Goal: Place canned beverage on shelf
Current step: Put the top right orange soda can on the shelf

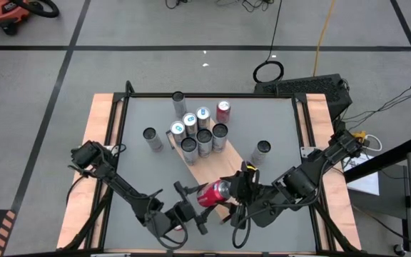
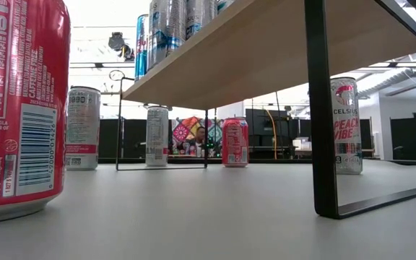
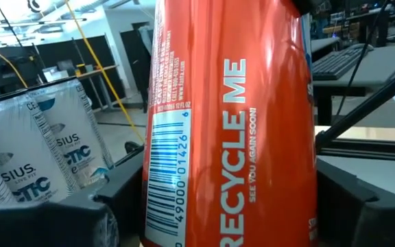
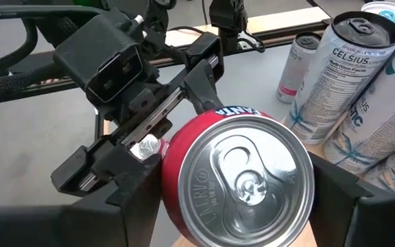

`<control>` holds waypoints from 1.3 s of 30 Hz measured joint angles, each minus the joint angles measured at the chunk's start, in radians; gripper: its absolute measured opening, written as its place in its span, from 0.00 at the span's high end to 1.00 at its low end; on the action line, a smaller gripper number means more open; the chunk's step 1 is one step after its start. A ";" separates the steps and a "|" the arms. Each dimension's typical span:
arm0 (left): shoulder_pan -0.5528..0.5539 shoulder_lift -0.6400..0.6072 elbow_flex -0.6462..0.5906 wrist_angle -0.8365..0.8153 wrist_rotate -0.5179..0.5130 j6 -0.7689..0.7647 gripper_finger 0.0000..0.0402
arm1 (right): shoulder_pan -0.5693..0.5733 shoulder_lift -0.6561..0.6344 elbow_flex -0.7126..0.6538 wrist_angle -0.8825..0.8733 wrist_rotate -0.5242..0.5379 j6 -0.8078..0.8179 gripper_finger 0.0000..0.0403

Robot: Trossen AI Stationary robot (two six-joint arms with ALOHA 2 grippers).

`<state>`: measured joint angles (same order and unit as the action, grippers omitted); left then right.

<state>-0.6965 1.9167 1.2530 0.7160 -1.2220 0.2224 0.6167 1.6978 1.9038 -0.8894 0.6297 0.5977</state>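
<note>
Cans: six upright on shelf [image 1: 209, 163], five on table [image 1: 277, 121], one red can [image 1: 213, 193] held.

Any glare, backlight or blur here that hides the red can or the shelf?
Low view: bright windows backlight the shelf, leaving its underside shaded; the red can is cropped. Left wrist view: a glare streak runs down the can, labels still readable. Right wrist view: the lid reflects light, the tab clear.

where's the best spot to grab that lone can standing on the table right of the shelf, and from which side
Grip the lone can around the middle of its round wall, coming down from above or in from the right. It stands upright with bare table around it, while the shelf and its packed cans lie to the left, so that side is tighter for a pincer.
</note>
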 joint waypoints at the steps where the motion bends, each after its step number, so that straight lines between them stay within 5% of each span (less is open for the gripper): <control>1: -0.002 0.000 0.000 0.000 -0.002 0.002 0.29 | 0.000 0.000 0.000 0.000 0.000 -0.007 0.37; 20: -0.087 0.001 -0.002 -0.003 0.003 -0.033 0.28 | 0.036 -0.008 0.002 -0.007 -0.053 -0.285 0.17; 34: -0.082 -0.076 -0.002 -0.037 0.296 -0.061 0.28 | 0.128 -0.008 -0.214 0.008 0.116 -0.386 0.17; 39: -0.055 -0.089 -0.002 -0.118 0.403 -0.077 0.28 | 0.130 -0.026 -0.377 0.222 0.183 -0.357 0.17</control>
<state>-0.7516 1.8282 1.2510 0.5976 -0.8186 0.1450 0.7467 1.6722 1.5270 -0.6674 0.8127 0.2405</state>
